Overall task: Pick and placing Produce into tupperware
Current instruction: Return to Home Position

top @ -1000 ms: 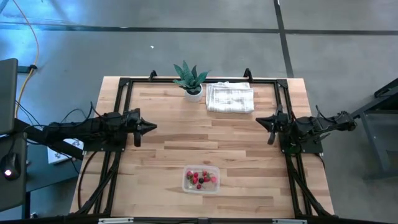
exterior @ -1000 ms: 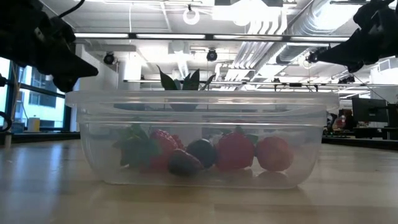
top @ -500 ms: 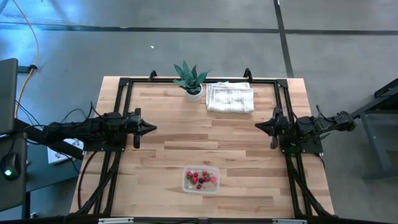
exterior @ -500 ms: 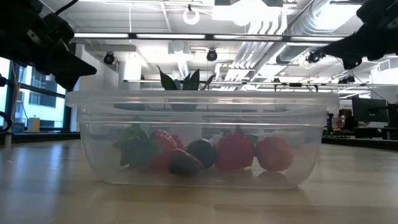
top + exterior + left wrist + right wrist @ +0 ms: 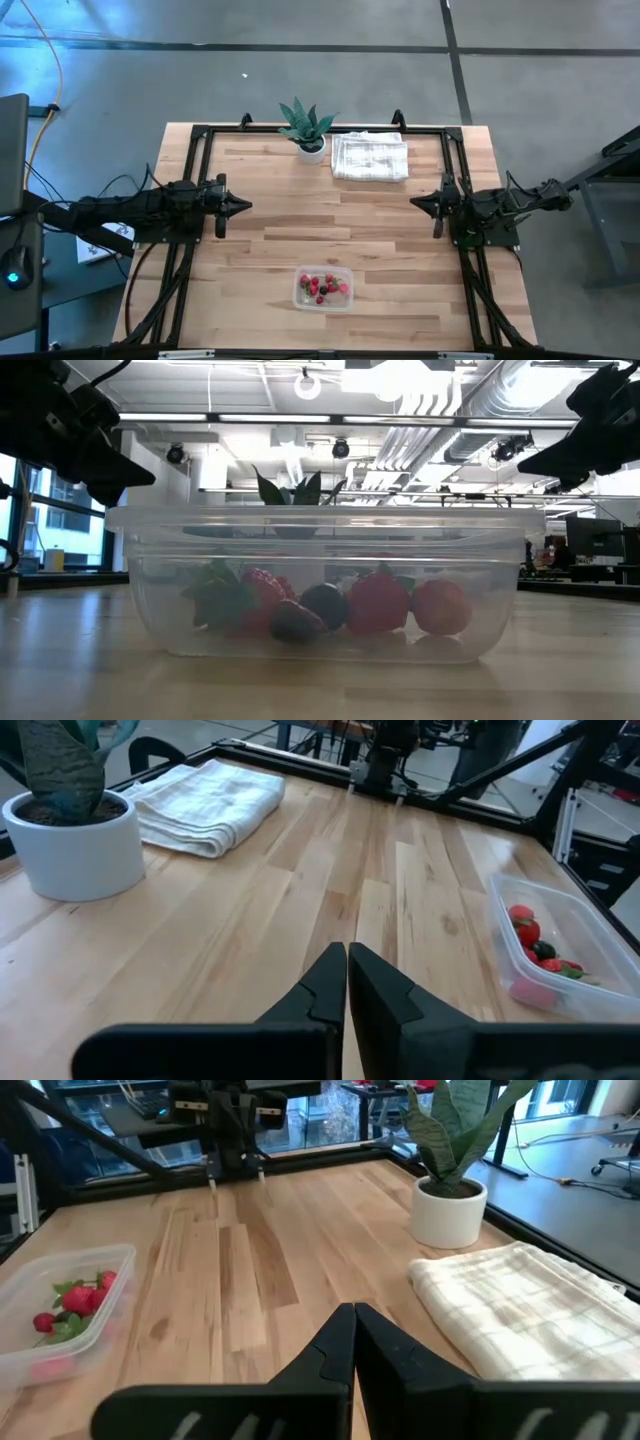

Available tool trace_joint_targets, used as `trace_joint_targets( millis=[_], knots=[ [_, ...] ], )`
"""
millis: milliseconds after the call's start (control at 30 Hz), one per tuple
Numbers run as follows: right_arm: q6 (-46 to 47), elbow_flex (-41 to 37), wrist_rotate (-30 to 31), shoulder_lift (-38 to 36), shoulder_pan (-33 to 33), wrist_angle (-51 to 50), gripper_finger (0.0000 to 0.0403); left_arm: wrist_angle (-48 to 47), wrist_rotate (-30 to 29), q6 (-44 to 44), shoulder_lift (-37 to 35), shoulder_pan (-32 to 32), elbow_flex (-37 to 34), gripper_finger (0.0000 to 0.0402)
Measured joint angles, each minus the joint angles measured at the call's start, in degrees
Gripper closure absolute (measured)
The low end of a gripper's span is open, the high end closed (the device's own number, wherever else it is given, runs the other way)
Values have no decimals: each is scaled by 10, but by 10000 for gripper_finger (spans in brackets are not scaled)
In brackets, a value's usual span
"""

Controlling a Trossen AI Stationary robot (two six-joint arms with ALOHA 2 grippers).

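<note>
Two closed, empty: left jaws, right jaws | fruit [image 5: 323,287] in tub [image 5: 299,300], well apart from both | step: homing | next: park, job likely done

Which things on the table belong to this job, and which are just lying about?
Job: produce inside the tupperware; left gripper and right gripper, both shut, at the table's sides.
Lying about: potted plant; folded white cloth.

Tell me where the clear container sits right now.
High view: the clear container sits centred near the front edge of the table, opposite the potted plant and folded cloth at the far edge.
</note>
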Motion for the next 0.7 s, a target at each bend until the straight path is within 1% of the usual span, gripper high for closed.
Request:
trace_joint_targets(
  millis=[700],
  knots=[
    [2, 0, 1, 0, 0, -3, 402, 0, -1, 0, 0, 0, 0, 391]
  ],
)
